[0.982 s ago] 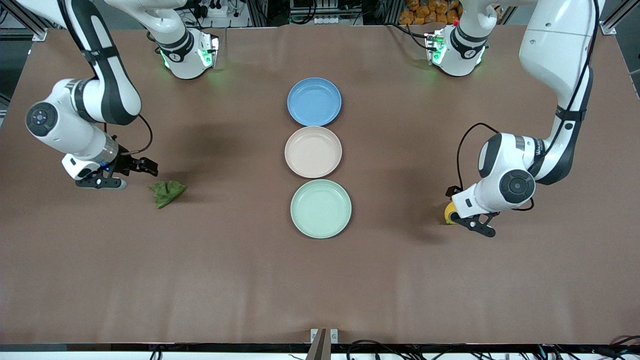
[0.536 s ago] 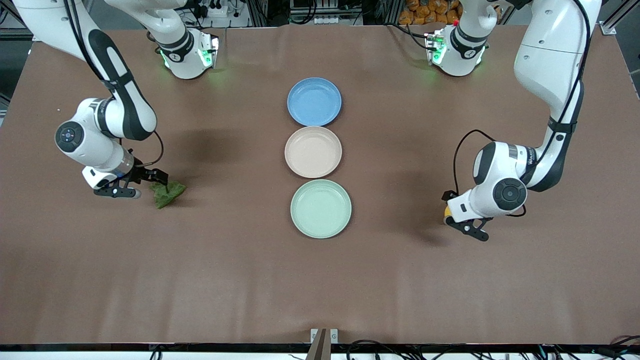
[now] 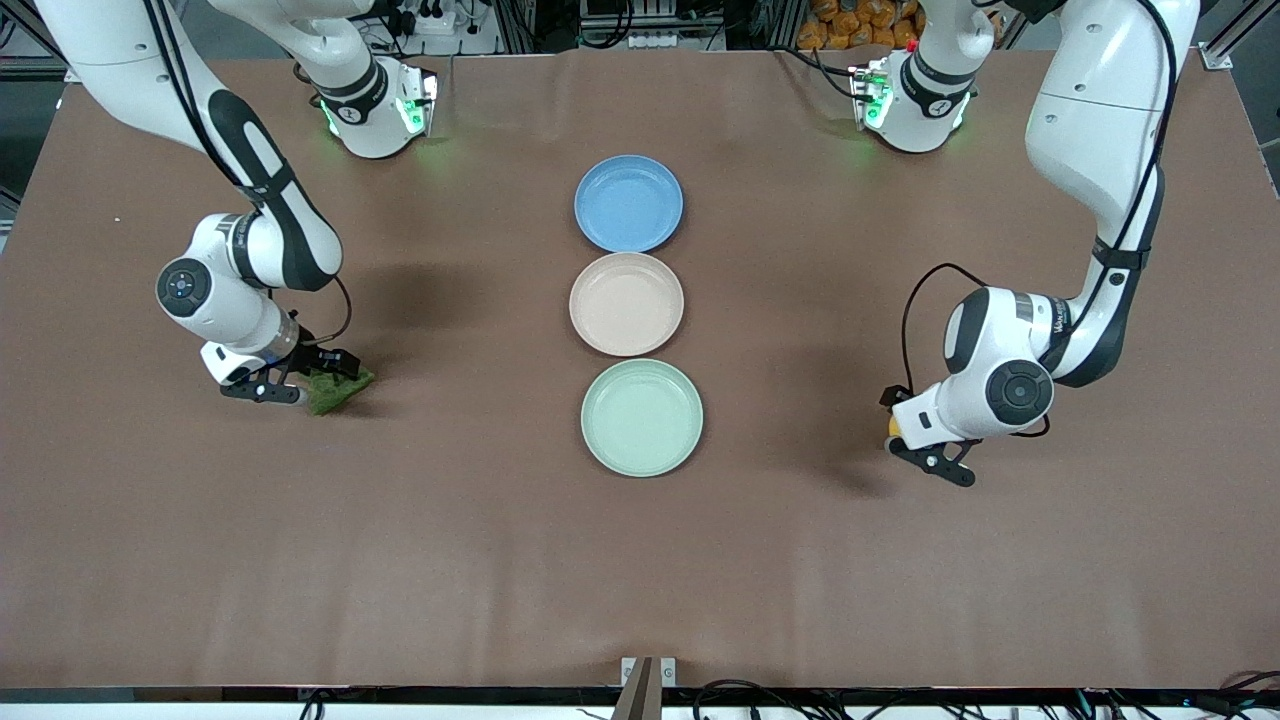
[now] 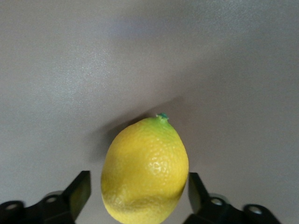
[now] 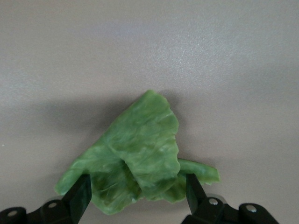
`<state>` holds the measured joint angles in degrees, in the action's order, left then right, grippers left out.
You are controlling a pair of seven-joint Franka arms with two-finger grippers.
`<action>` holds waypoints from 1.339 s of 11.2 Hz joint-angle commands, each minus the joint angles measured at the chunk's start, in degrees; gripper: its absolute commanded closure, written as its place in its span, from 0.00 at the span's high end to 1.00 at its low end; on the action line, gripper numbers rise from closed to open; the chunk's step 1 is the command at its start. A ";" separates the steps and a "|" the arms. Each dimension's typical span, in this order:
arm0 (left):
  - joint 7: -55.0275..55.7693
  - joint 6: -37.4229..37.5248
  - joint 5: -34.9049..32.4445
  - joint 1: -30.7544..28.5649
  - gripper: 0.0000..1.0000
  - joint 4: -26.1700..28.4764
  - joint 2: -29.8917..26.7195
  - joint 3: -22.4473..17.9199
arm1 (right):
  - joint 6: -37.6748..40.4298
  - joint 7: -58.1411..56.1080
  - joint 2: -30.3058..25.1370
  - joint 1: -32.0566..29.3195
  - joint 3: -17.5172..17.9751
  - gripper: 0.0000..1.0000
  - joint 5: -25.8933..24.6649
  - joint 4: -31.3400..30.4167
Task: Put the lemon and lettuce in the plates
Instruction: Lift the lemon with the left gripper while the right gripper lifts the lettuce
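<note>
Straddling the lemon (image 4: pixel 145 170), the left gripper (image 4: pixel 140 196) is open; the right gripper (image 5: pixel 138 193) brackets the lettuce (image 5: pixel 135 154) likewise. Grasping looks underway. Next, both should close before lifting.

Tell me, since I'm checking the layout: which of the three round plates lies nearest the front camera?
The pale mint green round plate; it lies lowest in the front view, with the beige-pink plate and blue plate farther up.

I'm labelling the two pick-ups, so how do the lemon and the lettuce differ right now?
The lemon is bright yellow, the lettuce green. The lemon is a smooth, plump oval; the lettuce is a wrinkly, ragged leaf lying low on the table. The lemon sits toward the left arm's end, the lettuce toward the right arm's. Each lies on the table between an open claw's fingers: left claw, right claw.
</note>
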<state>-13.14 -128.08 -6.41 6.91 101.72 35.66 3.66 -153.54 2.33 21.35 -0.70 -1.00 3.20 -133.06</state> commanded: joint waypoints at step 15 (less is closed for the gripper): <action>28.49 8.09 4.91 0.83 0.00 -1.08 -9.72 12.23 | 23.80 12.32 -2.98 0.43 3.54 0.00 0.84 16.85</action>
<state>9.23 -123.88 -2.52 7.74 100.13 28.64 12.66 -134.18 9.08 18.72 -0.69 0.67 3.30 -119.99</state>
